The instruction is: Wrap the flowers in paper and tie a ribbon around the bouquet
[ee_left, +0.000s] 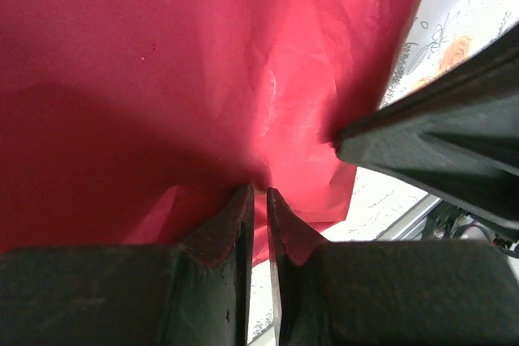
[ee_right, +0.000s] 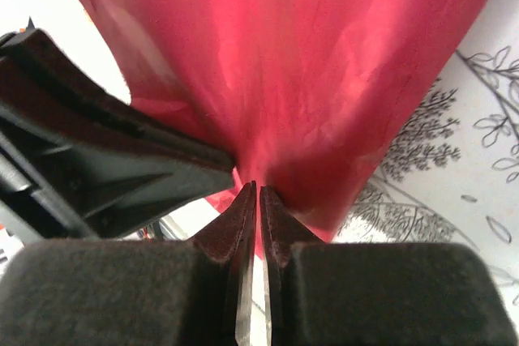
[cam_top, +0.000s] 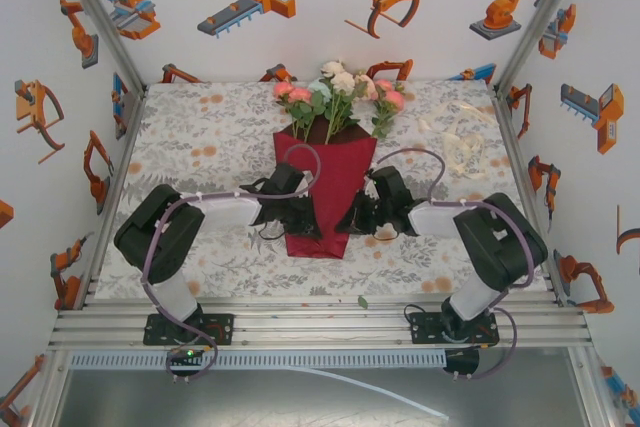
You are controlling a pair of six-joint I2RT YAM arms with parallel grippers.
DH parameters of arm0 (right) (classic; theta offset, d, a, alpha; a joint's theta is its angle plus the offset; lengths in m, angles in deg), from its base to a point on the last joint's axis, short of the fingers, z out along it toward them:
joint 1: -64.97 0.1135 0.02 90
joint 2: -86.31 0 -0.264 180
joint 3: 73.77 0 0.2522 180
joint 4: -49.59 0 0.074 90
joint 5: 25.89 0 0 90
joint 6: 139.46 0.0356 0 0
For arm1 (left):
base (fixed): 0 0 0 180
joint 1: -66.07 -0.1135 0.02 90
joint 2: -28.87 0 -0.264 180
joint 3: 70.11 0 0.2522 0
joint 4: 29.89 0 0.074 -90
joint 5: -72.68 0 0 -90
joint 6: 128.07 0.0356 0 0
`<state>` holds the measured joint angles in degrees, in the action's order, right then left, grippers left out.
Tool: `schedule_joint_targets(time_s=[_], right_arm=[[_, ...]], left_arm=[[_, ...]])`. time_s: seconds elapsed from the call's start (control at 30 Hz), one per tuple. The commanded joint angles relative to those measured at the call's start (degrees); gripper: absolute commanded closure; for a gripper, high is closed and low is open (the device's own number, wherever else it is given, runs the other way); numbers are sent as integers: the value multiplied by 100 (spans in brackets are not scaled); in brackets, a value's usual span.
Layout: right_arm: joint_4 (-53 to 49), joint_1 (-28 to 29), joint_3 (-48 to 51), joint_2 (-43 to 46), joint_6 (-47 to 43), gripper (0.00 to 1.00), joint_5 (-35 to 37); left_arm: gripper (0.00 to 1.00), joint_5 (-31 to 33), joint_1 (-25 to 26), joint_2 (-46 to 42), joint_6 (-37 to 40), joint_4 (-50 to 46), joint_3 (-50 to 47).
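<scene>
- Left gripper (cam_top: 308,219) sat at the left edge of the paper (cam_top: 330,172), low down near the narrow end. In its own cam the left gripper's (ee_left: 258,192) jaws were almost together w/ the tips right on a fold of red sheet, so it looked like a pinch on the paper, not an empty close.
- Middle of the table (cam_top: 200,147): paper was already folded into a cone around the stems, wide end away from the arms, narrow end toward them. Flowers (cam_top: 335,92) poked out the top, pink, white and pale green heads all clear of the wrap.
- Right gripper (cam_top: 352,217) mirrored it on the other edge, same height. Wrist cam had the right gripper's (ee_right: 257,188) jaws down to a thin slit, just over the paper. The two grippers were v close, one finger of each showing in the other's cam.
- Ribbon (cam_top: 455,145) lay loose and curly on the cloth off to the right, well apart from the bouquet (cam_top: 335,132) and from both grippers.
- My read: wrap step was basically at the end, both arms at the cone, tie not started.
- Next move imo: one arm has to keep the overlap pinned while the other fetches the ribbon. Right arm's nearer. Risk is the glossy sheet springing open once one side releases.
</scene>
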<state>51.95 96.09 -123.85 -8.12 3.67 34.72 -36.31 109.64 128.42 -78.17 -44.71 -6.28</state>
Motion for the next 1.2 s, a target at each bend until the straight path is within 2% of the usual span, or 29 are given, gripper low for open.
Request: schedule_joint_targets(time_s=[0.0, 0.13, 0.27, 0.43, 0.57, 0.73, 1.03, 1.17], right_arm=[[542, 18, 105, -159, 318, 89, -129], [806, 17, 397, -130, 486, 88, -247], [686, -45, 584, -121, 381, 87, -20], [1078, -634, 458, -483, 170, 87, 146], [1341, -1165, 143, -844, 43, 87, 139], [1299, -1570, -670, -1467, -192, 87, 172], [1281, -2198, -2286, -2369, 176, 88, 562], [1367, -2415, -2920, -2898, 436, 89, 475]], left_arm=[[82, 248, 10, -45, 19, 67, -212], [83, 235, -6, 24, -20, 169, -374], [84, 186, 0, 28, -99, 288, -518], [86, 197, -22, -137, -130, 500, -763], [88, -72, -95, -12, -258, 932, -946], [88, -264, -168, 11, -377, 1288, -1083], [88, -211, -208, -153, -310, 1270, -1102], [88, -181, -213, -228, -310, 1275, -1121]])
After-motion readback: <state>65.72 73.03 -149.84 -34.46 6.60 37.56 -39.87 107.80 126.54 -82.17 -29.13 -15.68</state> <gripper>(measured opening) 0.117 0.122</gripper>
